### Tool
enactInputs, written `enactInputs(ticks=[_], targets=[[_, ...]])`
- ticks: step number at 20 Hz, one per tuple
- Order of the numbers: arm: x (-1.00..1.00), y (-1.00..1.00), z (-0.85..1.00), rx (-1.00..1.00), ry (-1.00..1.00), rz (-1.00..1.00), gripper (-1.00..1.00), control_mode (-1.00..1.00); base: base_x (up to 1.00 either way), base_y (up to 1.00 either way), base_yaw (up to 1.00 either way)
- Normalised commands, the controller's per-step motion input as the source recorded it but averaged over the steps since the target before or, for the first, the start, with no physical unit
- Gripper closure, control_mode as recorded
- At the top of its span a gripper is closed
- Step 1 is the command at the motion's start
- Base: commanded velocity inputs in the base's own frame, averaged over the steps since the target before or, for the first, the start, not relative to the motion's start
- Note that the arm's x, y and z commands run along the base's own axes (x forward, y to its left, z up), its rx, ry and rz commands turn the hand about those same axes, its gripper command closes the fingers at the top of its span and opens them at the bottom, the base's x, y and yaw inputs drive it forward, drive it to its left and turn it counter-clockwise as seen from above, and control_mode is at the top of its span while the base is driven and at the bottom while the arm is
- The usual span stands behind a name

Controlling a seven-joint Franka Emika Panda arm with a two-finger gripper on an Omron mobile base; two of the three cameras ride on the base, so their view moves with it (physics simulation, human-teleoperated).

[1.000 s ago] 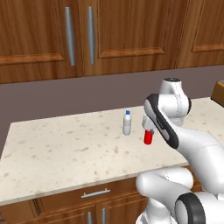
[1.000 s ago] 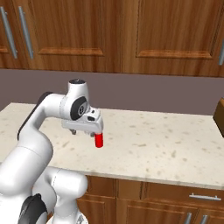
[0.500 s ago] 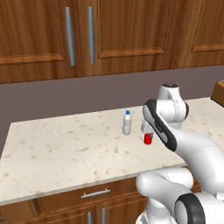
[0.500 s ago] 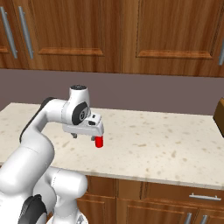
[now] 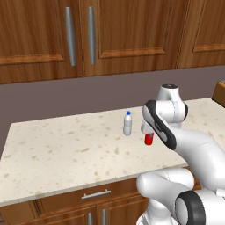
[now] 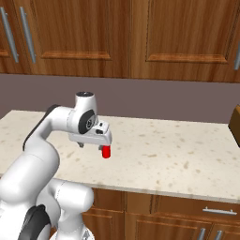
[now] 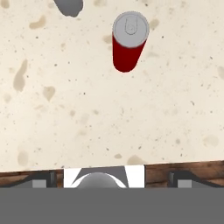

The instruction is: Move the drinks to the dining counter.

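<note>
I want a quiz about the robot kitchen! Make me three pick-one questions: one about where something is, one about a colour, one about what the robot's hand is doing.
1. Where does the water bottle stand?
A. On the counter, beside the red can
B. On the floor
C. Inside a cupboard

2. What colour is the can's top?
A. Green
B. Silver
C. Black

3. The end effector is:
A. Holding the bottle
B. Holding the can
C. Open, above the counter

Answers: 1 A, both stand upright on the stone top. 2 B, the hand view shows a silver lid. 3 C, the can stands free ahead of the fingers.
</note>
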Motion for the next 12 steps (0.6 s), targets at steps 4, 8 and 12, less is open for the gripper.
enactInputs(ticks=[4, 8, 12], targets=[[0.11, -0.03, -0.05, 0.0, 0.0, 0.0, -1.0, -1.0, 0.0, 0.0, 0.0], [0.14, -0.04, -0.02, 0.0, 0.0, 0.0, -1.0, -1.0, 0.0, 0.0, 0.0], [0.11, -0.03, -0.04, 0.0, 0.0, 0.0, -1.0, -1.0, 0.0, 0.0, 0.0]])
